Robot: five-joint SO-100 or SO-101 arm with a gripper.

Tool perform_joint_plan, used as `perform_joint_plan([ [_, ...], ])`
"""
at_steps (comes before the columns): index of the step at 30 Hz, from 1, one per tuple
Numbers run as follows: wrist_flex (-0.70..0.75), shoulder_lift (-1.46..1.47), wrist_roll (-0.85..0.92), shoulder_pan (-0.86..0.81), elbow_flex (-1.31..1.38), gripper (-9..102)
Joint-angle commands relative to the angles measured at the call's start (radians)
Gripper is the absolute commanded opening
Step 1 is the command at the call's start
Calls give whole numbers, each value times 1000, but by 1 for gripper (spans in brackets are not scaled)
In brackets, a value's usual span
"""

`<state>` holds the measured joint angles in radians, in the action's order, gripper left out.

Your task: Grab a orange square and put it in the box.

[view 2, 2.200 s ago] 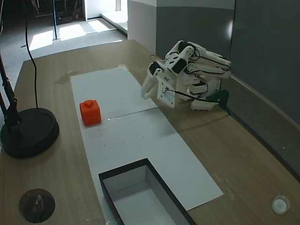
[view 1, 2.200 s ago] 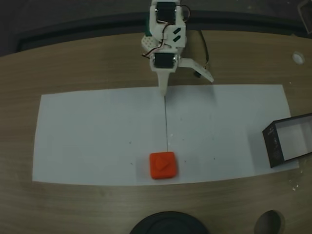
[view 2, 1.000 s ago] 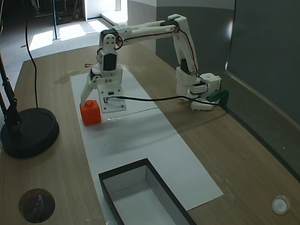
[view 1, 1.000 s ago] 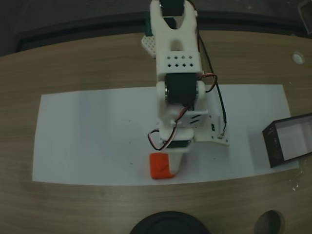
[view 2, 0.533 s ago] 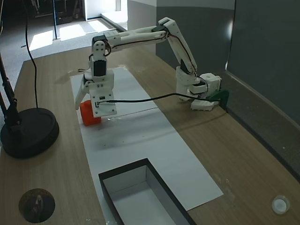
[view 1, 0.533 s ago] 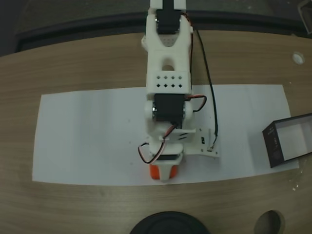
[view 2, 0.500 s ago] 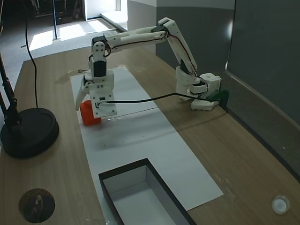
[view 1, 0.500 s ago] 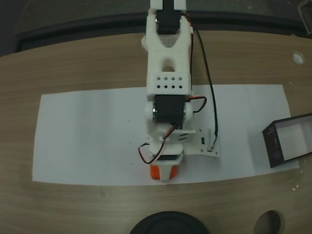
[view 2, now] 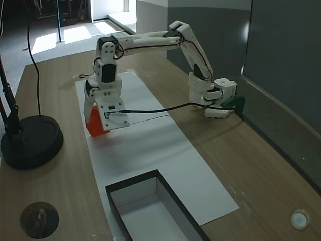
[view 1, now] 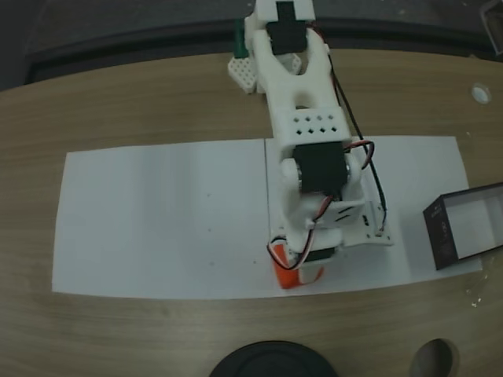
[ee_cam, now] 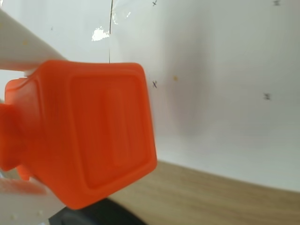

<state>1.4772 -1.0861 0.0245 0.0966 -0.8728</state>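
Fixed views show a wooden table [view 1: 141,102] with a long white sheet of paper [view 1: 157,220] laid across it; the white arm [view 1: 306,118] reaches from the table's far edge out over the sheet. The box [view 2: 150,213], black-walled and pale inside, sits at one end of the paper, at the right edge of the sheet in a fixed view [view 1: 470,224], well apart from the arm's tip. A black round lamp base [view 2: 30,143] stands off the paper near the table's front edge.

The gripper [view 2: 96,123] is closed around the orange square [view 1: 292,276], which appears tilted and just clear of the paper, close to the sheet's front edge. The wrist view shows the block [ee_cam: 89,136] large, with one pale finger [ee_cam: 23,47] pressed against its side.

My judgement: the carry toward the box is under way. Doing it well means keeping the grip firm, since the block looks tilted in the jaws, raising it above the box's wall before swinging across, and centring it over the pale interior before releasing.
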Motion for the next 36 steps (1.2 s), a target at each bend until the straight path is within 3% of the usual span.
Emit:
perform_joint_plan([
  [1,83,-218,3,97,282,6],
  [6,178,-308,3,273,502,6],
  [14,104,-305,3,537,514,6],
  [30,-137,75,-5,661,526,6],
  [36,-152,110,-5,698,525,6],
])
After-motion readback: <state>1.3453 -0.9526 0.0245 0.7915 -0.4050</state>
